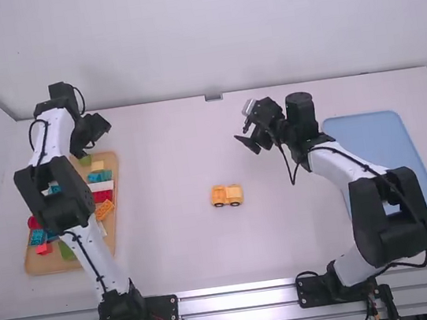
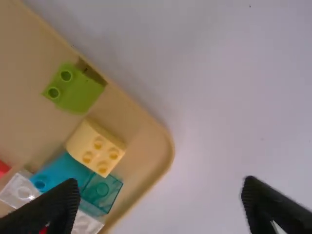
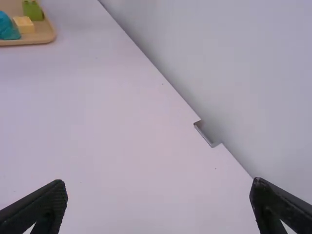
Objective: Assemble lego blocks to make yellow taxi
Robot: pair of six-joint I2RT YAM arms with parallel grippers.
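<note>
On the open table between the arms sits a small assembly of yellow-orange blocks (image 1: 226, 195) with wheels on its side. My left gripper (image 1: 91, 137) is over the far end of the wooden tray; in the left wrist view my left gripper (image 2: 161, 207) has its fingers wide apart, nothing between them. Inside the tray lie a pale yellow block (image 2: 96, 147), a green block (image 2: 74, 89) and a blue block (image 2: 61, 174). My right gripper (image 1: 249, 141) hangs above the table right of centre; in the right wrist view my right gripper (image 3: 158, 204) is open and holds nothing.
The wooden tray (image 1: 121, 237) at the left also carries red, teal, white and orange blocks, partly beneath the left arm. A light blue tray (image 1: 365, 135) lies at the right, partly under the right arm. A wall (image 1: 204, 34) borders the table's far edge.
</note>
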